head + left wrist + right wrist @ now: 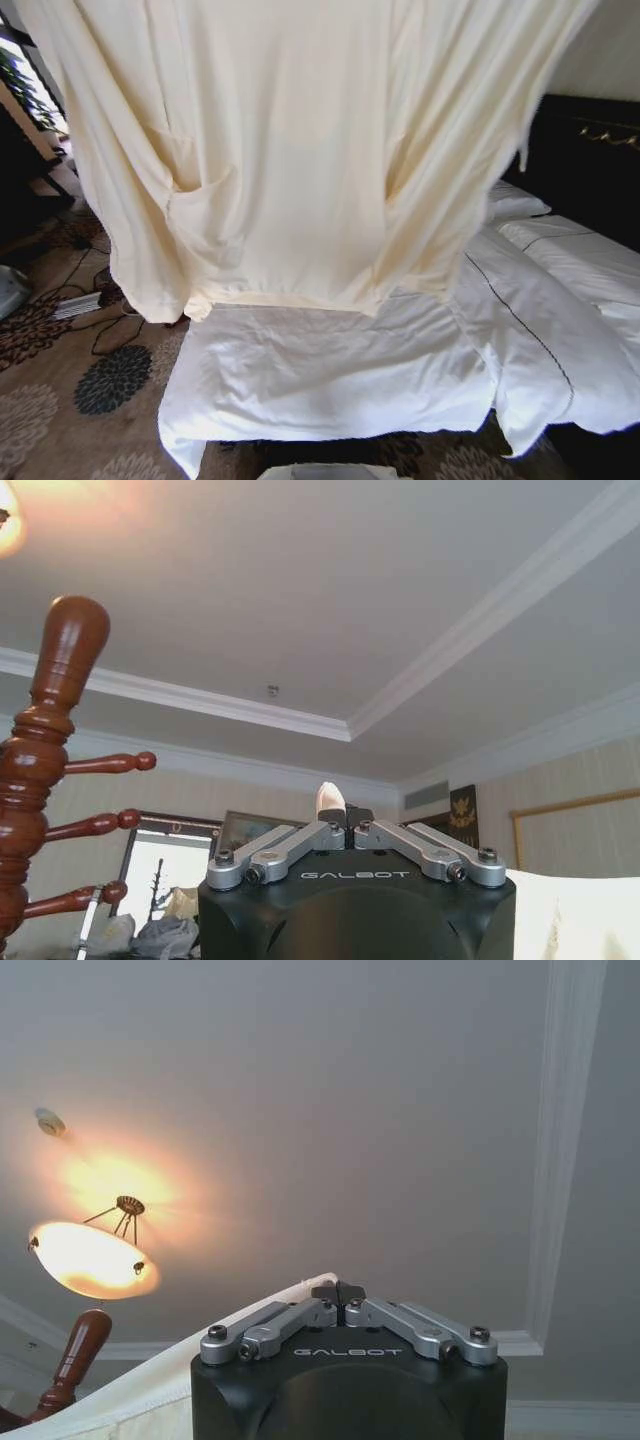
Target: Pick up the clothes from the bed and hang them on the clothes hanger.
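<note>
1. The clothes (290, 150) hang spread across the upper two-thirds of the head view, lifted clear of the bed (330, 370). The hem ends just above the white sheet at lower centre.
2. Left gripper (345, 820), low centre in its wrist view, points at the ceiling. Its jaws are drawn together on a small pale tip of fabric poking up between them, so it is gripping the clothes.
3. Right gripper (338, 1295), low centre in its wrist view, also points up, jaws closed. A cream edge of the clothes runs from the jaws down toward the lower left, so it too looks clamped on the garment.
4. Two raised, separated holds would explain the shirt hanging wide and flat, likely to lay it out flat on the bed.
5. Wooden coat stand (45, 770) rises along the left edge of the left wrist view, close by. Its knob also appears lower left in the right wrist view.
</note>
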You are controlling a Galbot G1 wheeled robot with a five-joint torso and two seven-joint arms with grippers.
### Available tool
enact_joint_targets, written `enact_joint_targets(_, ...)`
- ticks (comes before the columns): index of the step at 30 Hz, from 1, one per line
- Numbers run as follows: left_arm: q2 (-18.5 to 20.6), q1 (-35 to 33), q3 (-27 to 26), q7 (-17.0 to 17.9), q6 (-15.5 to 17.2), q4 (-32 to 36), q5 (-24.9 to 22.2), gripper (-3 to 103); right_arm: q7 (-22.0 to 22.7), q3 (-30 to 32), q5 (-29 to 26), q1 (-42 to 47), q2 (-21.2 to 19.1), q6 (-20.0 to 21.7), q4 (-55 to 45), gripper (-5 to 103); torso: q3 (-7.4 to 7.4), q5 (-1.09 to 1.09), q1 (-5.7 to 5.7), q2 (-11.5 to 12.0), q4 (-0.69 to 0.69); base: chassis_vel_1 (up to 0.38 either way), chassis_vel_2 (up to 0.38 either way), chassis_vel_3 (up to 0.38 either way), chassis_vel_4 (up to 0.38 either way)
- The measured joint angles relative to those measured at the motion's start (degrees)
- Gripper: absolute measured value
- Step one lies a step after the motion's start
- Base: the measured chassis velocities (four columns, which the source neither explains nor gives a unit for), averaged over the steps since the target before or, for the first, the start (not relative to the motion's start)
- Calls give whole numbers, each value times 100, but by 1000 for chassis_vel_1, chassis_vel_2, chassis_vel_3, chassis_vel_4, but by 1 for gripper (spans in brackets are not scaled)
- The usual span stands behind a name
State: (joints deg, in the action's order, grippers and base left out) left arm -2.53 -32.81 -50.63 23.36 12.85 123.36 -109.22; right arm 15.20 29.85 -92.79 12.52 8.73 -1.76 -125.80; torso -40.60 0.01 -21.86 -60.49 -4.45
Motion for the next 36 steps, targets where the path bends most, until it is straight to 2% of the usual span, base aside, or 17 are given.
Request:
enact_joint_targets(6,-369,-746,131,194,65,306,354,0,204,60,817,1120,40,393,11,0,-2,-3,-2,1,-3,0,0,0,0)
enact_joint_targets(8,-687,-1128,401,242,154,355,731,0,147,-162,1366,1754,260,469,249,0,-2,0,-2,1,0,0,0,0,0)
enact_joint_targets(11,-983,-1201,839,250,237,240,998,0,49,-482,1773,1983,495,539,523,0,-1,1,-2,1,0,0,0,0,0)
enact_joint_targets(12,-1336,-1109,1577,253,324,-12,1361,0,-60,-1139,2197,1990,885,578,936,0,-1,-3,-1,0,-4,0,0,0,0)
enact_joint_targets(14,-1813,-886,2475,272,396,-421,1872,0,-111,-2073,2596,1743,1414,593,1529,0,-3,2,-2,2,-3,0,0,0,0)
enact_joint_targets(15,-2059,-745,2859,306,426,-635,2083,0,-115,-2459,2758,1606,1723,575,1792,0,-4,2,-3,3,1,0,0,0,0)
enact_joint_targets(16,-2059,-745,2859,306,426,-635,2083,0,-115,-2459,2758,1606,1723,575,1792,0,-4,2,-3,3,1,0,0,0,0)
enact_joint_targets(18,-2972,-269,3990,494,477,-1482,2677,0,-115,-3476,3228,1207,2704,391,2846,0,-5,-4,-5,4,2,0,0,0,0)
enact_joint_targets(21,-3818,199,4751,635,436,-2579,3224,0,-248,-4197,3714,846,3745,47,4077,0,-5,0,-6,4,0,0,0,0,0)
enact_joint_targets(22,-3818,199,4751,635,436,-2579,3224,0,-248,-4197,3714,846,3745,47,4077,0,-5,0,-6,4,0,0,0,0,0)
enact_joint_targets(23,-4195,391,4971,678,416,-3028,3397,0,-344,-4406,3930,703,4135,-86,4595,0,-6,-3,-6,4,3,0,0,0,0)
enact_joint_targets(26,-4823,745,5248,703,395,-3670,3616,0,-516,-4692,4272,420,4716,-301,5500,0,-4,-2,-5,4,2,0,0,0,0)
enact_joint_targets(27,-4823,745,5248,703,395,-3670,3616,0,-516,-4692,4272,420,4716,-301,5500,0,-4,-2,-5,4,2,0,0,0,0)
enact_joint_targets(29,-5200,988,5366,748,386,-4016,3739,0,-648,-4784,4575,255,5070,-478,6082,0,-3,-3,-3,3,-4,0,0,0,0)
enact_joint_targets(32,-5739,1377,5532,1040,384,-4420,3790,0,-739,-4832,4931,101,5568,-618,6592,0,-3,0,-2,3,-3,0,0,0,0)
enact_joint_targets(33,-5739,1377,5532,1040,384,-4420,3790,0,-739,-4832,4931,101,5568,-618,6592,0,-3,0,-2,3,-3,0,0,0,0)
enact_joint_targets(36,-6221,1653,5671,1348,391,-4763,3855,0,-742,-4868,4951,55,5841,-625,6588,0,-2,0,-3,3,4,0,0,0,0)
